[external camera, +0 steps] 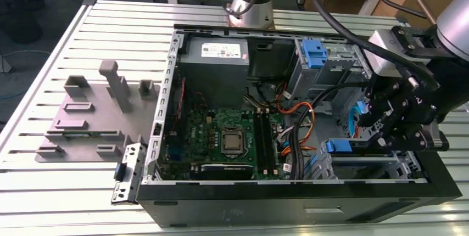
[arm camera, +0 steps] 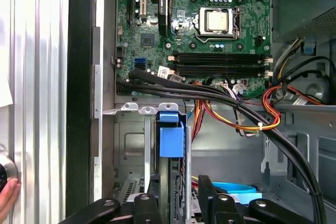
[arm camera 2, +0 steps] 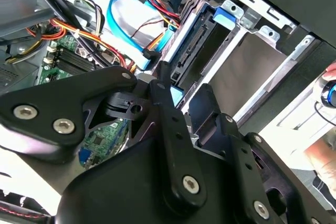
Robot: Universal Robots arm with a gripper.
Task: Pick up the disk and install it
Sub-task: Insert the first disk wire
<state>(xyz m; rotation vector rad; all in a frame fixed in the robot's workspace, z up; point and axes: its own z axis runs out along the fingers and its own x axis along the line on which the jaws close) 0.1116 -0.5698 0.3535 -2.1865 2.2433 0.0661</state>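
Down at the front corner of the open case, the gripper (arm camera: pixel 178 195) straddles the disk (arm camera: pixel 171 145) with its fingers (arm camera: pixel 206 192) spread. A sliver of gap shows beside one finger in both wrist views, so I judge the claw released rather than clamped. The disk stands on edge inside the metal drive cage (arm camera: pixel 131 140), its blue handle (external camera: pixel 337 146) level with the cage's folded tabs, so it looks slotted into its bay.

It should handle as a stiff, dense metal slab, fairly heavy for its bulk and sensitive to knocks. Its bare faces are probably slick, while the plastic rails and handle will likely flex. The best hold is square across the two broad faces just behind the handle, not on the handle itself.

Just beside the cage run orange and red cables (arm camera: pixel 231 121) and a flat blue cable (arm camera 2: pixel 126 9). Beyond them lies the green motherboard (arm camera: pixel 184 3).

The cage walls cover the disk's faces, hiding any label. Far across the case, the power supply (external camera: pixel 219 74) carries a white sticker (external camera: pixel 219 51) whose print is too small to read.
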